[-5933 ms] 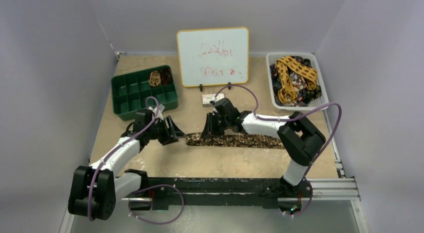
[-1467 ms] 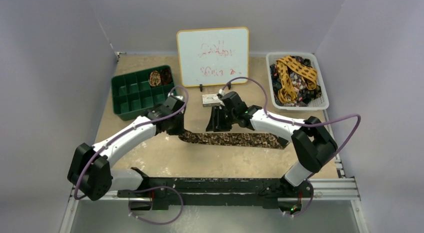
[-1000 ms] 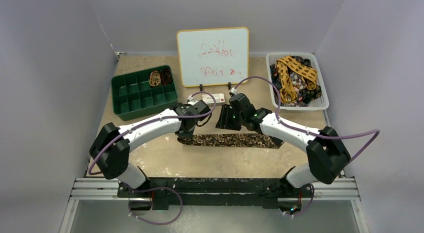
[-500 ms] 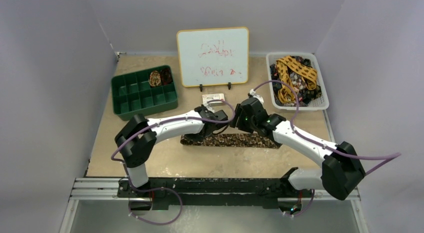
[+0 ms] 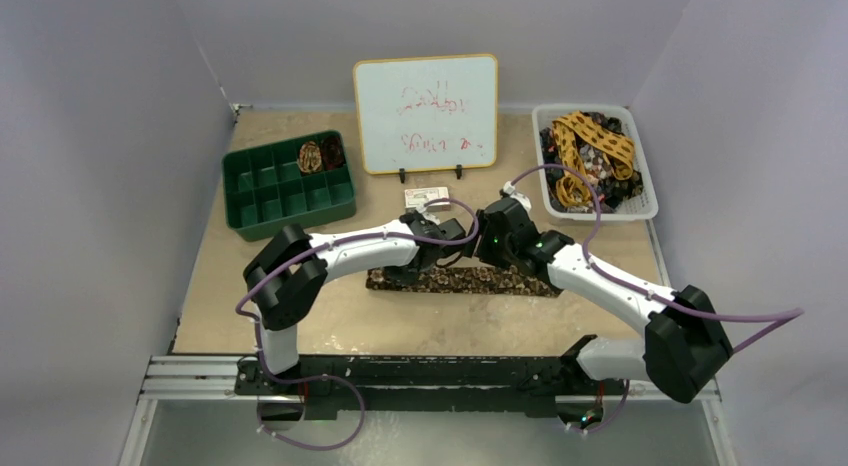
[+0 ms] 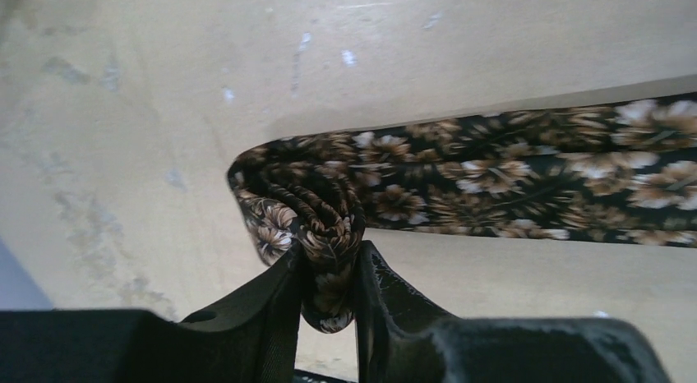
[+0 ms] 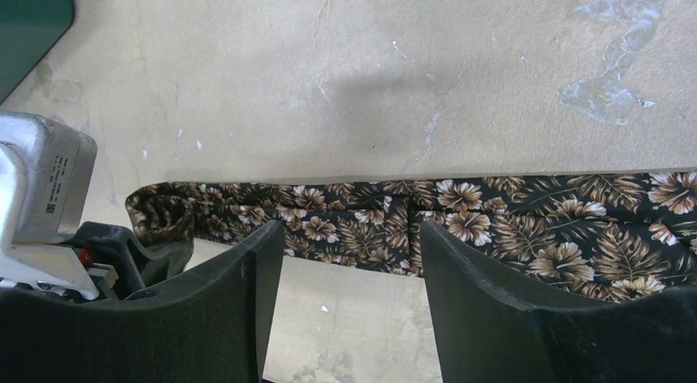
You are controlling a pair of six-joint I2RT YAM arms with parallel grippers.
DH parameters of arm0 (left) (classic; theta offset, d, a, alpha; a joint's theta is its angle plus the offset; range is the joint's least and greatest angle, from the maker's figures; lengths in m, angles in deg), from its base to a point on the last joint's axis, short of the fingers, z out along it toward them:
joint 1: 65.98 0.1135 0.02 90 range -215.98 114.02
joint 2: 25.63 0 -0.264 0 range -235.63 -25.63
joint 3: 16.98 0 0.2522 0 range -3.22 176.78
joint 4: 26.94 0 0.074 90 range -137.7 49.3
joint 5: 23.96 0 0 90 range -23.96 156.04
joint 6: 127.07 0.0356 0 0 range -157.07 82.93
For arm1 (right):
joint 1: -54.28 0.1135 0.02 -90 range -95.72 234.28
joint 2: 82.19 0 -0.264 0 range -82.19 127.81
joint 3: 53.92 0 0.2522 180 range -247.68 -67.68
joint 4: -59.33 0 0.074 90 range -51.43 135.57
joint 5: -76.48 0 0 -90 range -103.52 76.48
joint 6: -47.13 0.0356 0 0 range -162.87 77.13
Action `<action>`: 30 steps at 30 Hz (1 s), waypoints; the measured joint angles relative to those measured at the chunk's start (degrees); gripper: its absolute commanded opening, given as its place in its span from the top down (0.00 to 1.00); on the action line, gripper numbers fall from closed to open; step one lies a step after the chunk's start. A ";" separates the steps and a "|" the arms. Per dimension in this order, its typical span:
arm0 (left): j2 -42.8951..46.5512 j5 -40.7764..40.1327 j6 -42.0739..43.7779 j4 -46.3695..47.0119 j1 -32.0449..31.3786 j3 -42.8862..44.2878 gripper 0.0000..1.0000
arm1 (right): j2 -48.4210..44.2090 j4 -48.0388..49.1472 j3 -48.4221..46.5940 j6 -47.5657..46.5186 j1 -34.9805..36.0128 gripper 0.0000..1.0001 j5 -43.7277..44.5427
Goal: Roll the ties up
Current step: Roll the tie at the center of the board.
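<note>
A brown leaf-print tie lies flat across the table's middle. My left gripper is shut on the tie's rolled left end, and the flat length runs off to the right. In the top view the left gripper sits over the tie's left part. My right gripper is open and empty, hovering just above the tie, right beside the left gripper; in the top view it is close against the left one. A rolled tie sits in the green tray.
A green compartment tray stands at the back left. A white basket of loose ties, one mustard yellow, stands at the back right. A whiteboard stands at the back middle, a small white box before it.
My left gripper has travelled right along the tie, carrying its end, so the flat length is shorter. My right gripper has moved right and now sits beside the left one.
</note>
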 measured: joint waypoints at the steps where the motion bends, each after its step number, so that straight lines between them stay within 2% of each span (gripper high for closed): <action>1: 0.00 1.25 -0.11 1.11 0.02 0.00 0.70 | 0.00 0.00 0.17 0.00 0.00 0.35 -0.09; 5: 0.00 6.45 -0.17 6.10 0.46 -0.02 0.65 | -0.11 0.37 0.87 -0.04 -0.04 0.32 -0.55; 11: 1.66 14.99 -0.44 15.02 3.63 -3.02 0.56 | -1.20 1.44 2.36 -1.07 -0.31 0.16 -2.34; 15: 8.39 19.56 -1.09 19.21 6.49 -7.17 0.52 | -1.16 4.31 2.78 -4.26 -0.79 0.05 -6.23; 17: 13.11 20.68 -1.36 20.31 7.82 -8.50 0.50 | -1.03 6.25 2.78 -6.54 -0.87 0.03 -8.72; 23: 31.67 22.01 -1.46 22.80 13.49 -15.58 0.45 | 3.28 14.78 1.07 -19.47 -0.55 0.01 -18.29; 30: 41.13 26.62 -0.83 22.77 26.73 -26.49 0.44 | 10.51 26.64 -1.20 -37.44 5.79 0.01 -23.56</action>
